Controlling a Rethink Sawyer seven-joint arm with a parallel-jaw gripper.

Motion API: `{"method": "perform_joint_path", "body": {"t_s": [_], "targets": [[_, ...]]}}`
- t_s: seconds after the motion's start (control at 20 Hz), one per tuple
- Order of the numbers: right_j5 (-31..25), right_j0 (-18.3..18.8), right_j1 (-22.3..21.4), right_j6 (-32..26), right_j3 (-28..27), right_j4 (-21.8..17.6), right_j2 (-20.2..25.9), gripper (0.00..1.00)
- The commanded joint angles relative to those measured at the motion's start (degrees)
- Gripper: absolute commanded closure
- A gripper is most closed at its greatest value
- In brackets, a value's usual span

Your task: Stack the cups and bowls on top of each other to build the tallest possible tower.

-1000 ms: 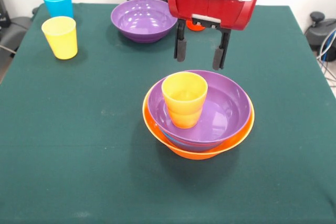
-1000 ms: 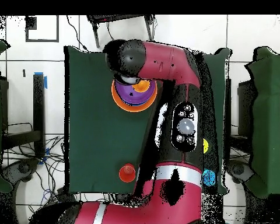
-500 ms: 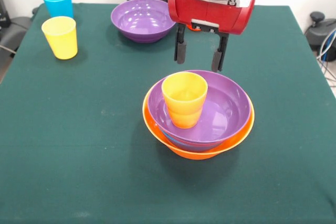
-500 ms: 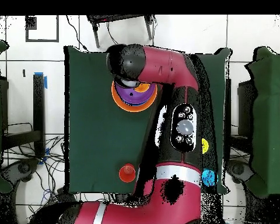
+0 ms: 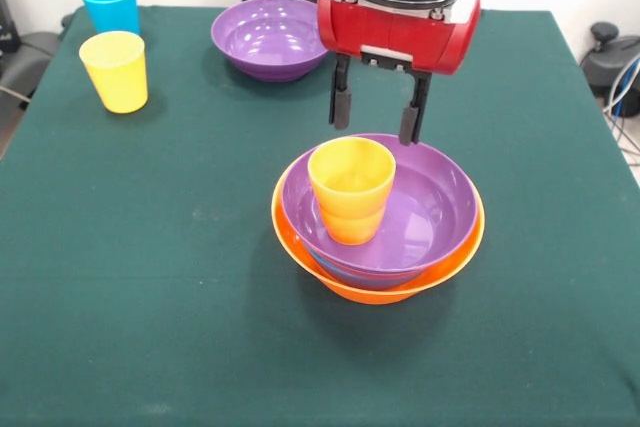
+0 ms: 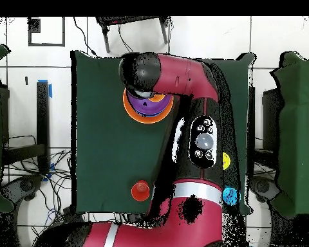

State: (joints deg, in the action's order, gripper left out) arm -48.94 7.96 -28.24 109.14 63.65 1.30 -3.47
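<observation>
The end effector [image 5: 374, 121] hangs released and empty at twelve o'clock above the tower [image 5: 378, 217]; descending, a finger could clip the leaning yellow cup [image 5: 350, 189], toppling it.

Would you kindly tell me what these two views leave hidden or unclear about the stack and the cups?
- Overhead view: the arm covers part of the tower.
- Front view: the purple bowl hides whatever sits between it and the orange bowl.
- Front view: the red cup is out of sight behind the gripper, whose jaws are open.
</observation>
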Motion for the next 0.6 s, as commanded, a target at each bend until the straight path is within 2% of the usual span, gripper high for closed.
{"method": "perform_joint_path", "body": {"t_s": [0.05,0.6], "targets": [[2.7,0.2,2.6,-0.7,6.0,-2.7,4.7,0.0],[1.6,-1.8,3.6,2.1,3.7,-2.7,3.5,0.0]]}}
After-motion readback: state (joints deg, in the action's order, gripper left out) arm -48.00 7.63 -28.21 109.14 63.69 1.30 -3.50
